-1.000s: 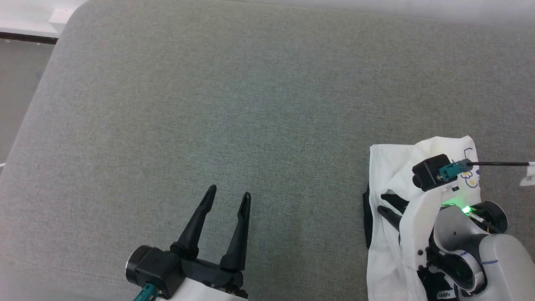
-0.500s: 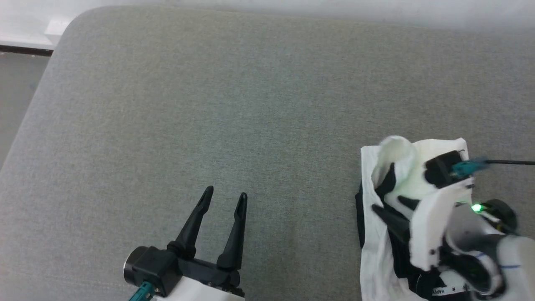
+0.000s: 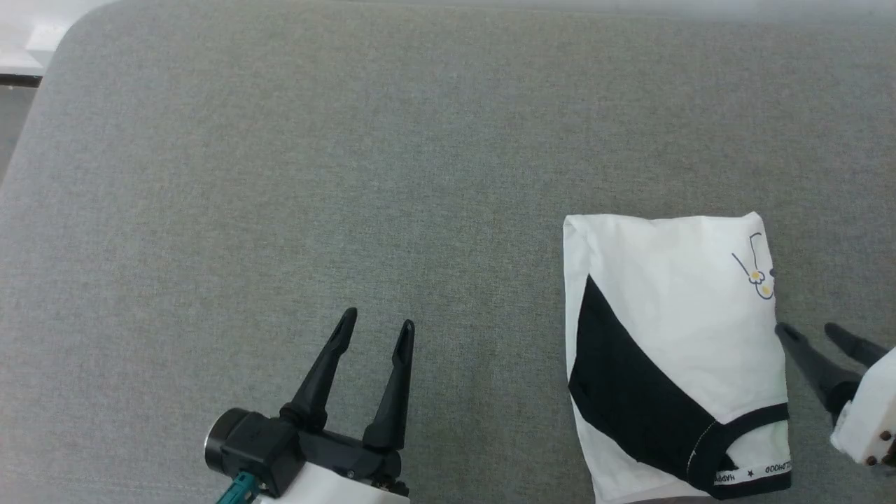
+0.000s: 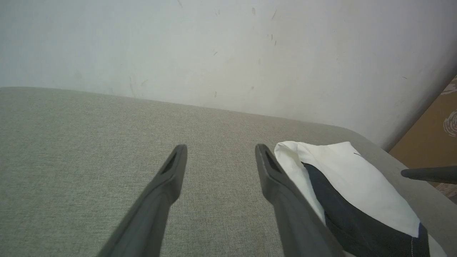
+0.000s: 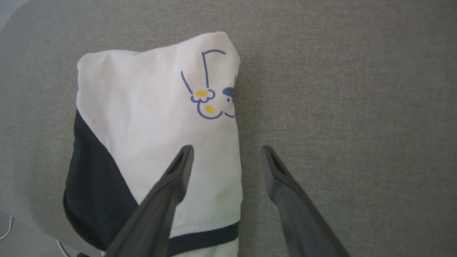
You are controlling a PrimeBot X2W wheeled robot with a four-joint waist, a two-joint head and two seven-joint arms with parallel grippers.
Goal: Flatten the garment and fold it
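Lying folded at four o'clock on the cushion [image 3: 350,175], the garment [image 3: 672,315] is looking nearly done, while the left gripper [image 3: 379,320] and right gripper [image 3: 805,329] are hanging open and empty, the right one probably still needing to grip and adjust the garment's right edge.

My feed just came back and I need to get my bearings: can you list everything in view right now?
garment: one, white and black, folded, on the surface's near right.
surface: one, grey fabric, under the garment.
wall: one, pale, behind the surface.
board: one, brown, beyond the surface's right corner.
left claw: one, dark, open and empty, over bare surface left of the garment.
right claw: one, dark, open and empty, at the garment's right edge.
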